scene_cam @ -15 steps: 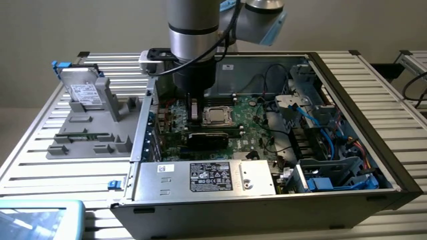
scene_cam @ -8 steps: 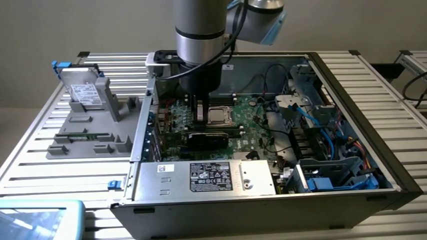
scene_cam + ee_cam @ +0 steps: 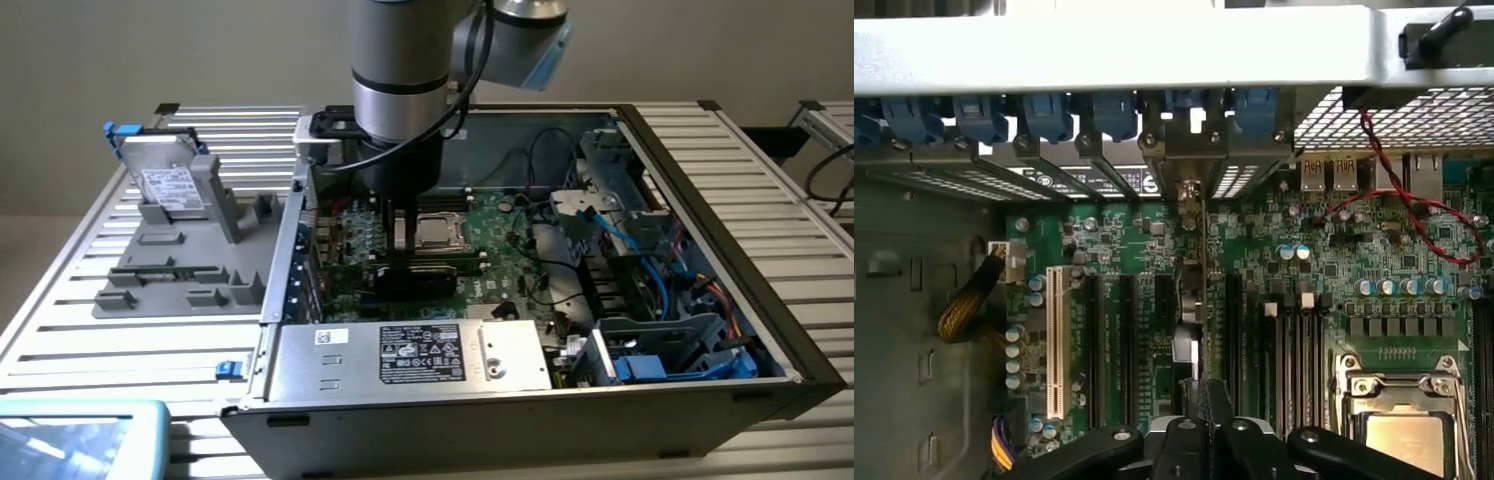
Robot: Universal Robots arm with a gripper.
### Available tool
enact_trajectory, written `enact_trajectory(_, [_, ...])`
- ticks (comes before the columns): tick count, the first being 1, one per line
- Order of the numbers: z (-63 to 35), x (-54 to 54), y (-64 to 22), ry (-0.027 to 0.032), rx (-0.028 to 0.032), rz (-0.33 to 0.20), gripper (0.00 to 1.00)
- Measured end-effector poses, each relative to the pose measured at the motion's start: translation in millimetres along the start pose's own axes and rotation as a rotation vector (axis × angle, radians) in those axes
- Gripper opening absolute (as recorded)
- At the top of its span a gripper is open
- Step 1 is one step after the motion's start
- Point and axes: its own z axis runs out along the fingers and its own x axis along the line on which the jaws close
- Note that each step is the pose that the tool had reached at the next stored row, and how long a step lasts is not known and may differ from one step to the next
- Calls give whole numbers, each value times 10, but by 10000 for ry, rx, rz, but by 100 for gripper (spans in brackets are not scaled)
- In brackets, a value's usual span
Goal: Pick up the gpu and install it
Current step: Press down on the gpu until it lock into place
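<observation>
The black gripper (image 3: 1204,425) at the end of the round grey robot arm (image 3: 400,90) is shut on nothing near the gpu (image 3: 1192,300), a thin flat card that stands on its edge. In the wrist view the card runs straight away from the fingers toward the back wall of the case. It sits among the long black slots (image 3: 1122,345) on the green board (image 3: 1324,270), in line with one of them. I cannot tell if it is pushed all the way in.

Going from the exterior view's left: a grey plastic holder (image 3: 180,265) lies on the ribbed metal table (image 3: 67,330), with a silver hard drive with a white label (image 3: 167,185) standing in it. Next comes the big open computer case (image 3: 747,290), and the arm reaches down into its middle. A shiny square chip socket (image 3: 441,230) sits just beside the gripper. Blue cables (image 3: 641,245) curl on the far right side.

The card looks light and stiff, I think. It looks easy to break too, because tiny parts cover it. The best place to hold it seems to be the top edge, with the fingers off the little parts.

From here it looks very thin, dark on the side, with a metal end piece (image 3: 1189,190) near the blue clips (image 3: 1114,110).
</observation>
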Motion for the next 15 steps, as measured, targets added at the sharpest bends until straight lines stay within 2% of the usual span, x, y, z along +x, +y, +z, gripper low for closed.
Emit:
enact_trajectory(6, [12, 0, 1, -36, -3, 35, 12])
enact_trajectory(7, [-16, -1, 2, -55, -5, 42, 12])
enact_trajectory(10, [-140, 3, 7, -41, -34, 68, 12])
enact_trajectory(15, [-235, 6, 27, -88, -156, 104, 12])
